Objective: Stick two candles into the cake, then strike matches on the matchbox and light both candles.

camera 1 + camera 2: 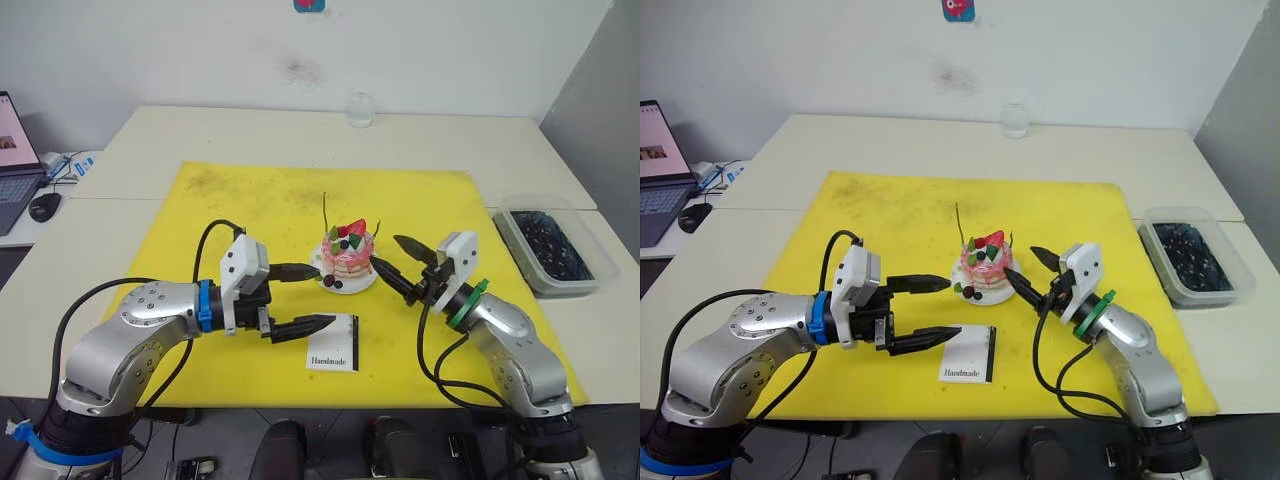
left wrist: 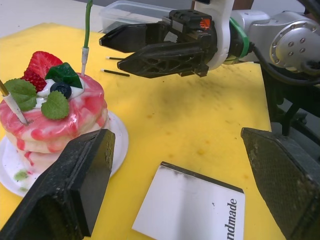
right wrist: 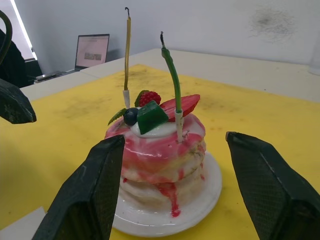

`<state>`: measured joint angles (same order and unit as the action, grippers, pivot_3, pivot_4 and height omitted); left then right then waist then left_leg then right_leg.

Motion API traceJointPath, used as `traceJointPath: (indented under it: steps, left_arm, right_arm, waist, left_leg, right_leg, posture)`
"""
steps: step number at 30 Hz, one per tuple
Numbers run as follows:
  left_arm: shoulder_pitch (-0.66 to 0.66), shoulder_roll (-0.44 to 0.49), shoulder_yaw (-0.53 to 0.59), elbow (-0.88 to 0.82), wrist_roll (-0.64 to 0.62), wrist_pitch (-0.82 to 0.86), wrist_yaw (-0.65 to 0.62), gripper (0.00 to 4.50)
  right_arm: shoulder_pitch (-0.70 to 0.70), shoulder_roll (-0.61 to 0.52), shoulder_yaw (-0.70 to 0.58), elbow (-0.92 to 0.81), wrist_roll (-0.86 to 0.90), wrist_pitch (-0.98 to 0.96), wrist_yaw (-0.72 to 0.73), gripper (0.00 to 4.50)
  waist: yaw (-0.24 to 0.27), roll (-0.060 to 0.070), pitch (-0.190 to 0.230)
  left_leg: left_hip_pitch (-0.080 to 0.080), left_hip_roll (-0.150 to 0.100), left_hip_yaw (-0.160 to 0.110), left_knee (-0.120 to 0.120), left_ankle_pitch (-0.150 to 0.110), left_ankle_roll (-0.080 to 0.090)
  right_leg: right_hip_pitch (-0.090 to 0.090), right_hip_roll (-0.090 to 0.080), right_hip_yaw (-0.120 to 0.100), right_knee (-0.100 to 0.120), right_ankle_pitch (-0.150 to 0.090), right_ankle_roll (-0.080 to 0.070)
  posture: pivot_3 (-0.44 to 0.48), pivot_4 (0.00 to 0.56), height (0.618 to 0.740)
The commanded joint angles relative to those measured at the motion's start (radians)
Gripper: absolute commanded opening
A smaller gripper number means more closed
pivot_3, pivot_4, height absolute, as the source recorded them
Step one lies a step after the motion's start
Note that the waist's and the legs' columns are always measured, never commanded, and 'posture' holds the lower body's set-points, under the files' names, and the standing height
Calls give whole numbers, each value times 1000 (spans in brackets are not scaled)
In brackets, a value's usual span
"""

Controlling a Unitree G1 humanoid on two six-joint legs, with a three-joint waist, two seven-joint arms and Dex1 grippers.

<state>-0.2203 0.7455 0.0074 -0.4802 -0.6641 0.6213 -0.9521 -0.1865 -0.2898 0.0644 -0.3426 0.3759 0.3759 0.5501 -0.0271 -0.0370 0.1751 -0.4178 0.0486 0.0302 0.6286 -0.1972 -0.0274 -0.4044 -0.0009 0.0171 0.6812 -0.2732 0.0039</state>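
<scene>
I see a pale counter (image 1: pixel 300 135) set against a white wall, with a yellow mat (image 1: pixel 250 215) spread over its near half. A clear glass (image 1: pixel 361 108) stands at the counter's far edge. On my left an open laptop (image 1: pixel 12 160) sits on a side desk with a mouse (image 1: pixel 44 206) beside it; on my right a clear bin of dark items (image 1: pixel 550 245) rests on the counter just off the mat.

The cake (image 1: pixel 348 255) sits on its white plate (image 1: pixel 345 283) near the middle of the mat. Both candles are already standing in it: a yellow one (image 3: pixel 127 50) and a green one (image 3: pixel 172 80), thin and slightly bent, with dark unlit tips.

The matchbox (image 1: pixel 332 343) lies flat on the mat in front of the cake, black strip along one edge. Two matches (image 2: pixel 116 72) lie on the mat beyond the cake toward my right side.

My left end effector (image 1: pixel 300 298) hovers left of the cake, fingers spread wide, empty, the lower finger over the matchbox's far left corner. My right end effector (image 1: pixel 398 262) hovers just right of the plate, fingers partly open and holding nothing.
</scene>
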Motion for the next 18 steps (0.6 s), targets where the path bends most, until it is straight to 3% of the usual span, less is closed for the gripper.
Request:
traceJointPath:
  steps: [1,9,13,18]
  left_arm:
    - [-6,2,8,-21,3,-24,-9,4500]
    - [-11,-1,6,-20,2,-28,-15,4500]
    - [-12,-3,4,-21,1,-33,-15,4500]
    - [-18,-6,1,-17,1,-36,-20,4500]
  right_arm:
    - [-40,23,10,-31,5,30,-39,3346]
    - [-98,77,10,36,-31,17,-96,3346]
    - [-101,80,12,48,-37,10,-92,2497]
    - [-110,86,16,64,-42,4,-90,653]
  waist:
    - [0,0,0]
    - [1,0,0]
    - [0,0,0]
    - [0,0,0]
  left_leg:
    - [0,0,0,0,0,0]
    - [-1,0,0,0,0,0]
    - [-1,0,1,0,0,0]
    - [-1,0,0,0,0,0]
  right_leg:
    - [0,0,0,0,0,0]
    - [0,0,0,-1,0,0]
    - [0,0,0,-1,0,0]
    - [0,0,0,0,0,0]
  posture:
    - [0,150,740]
    - [0,150,740]
    - [0,150,740]
    - [0,150,740]
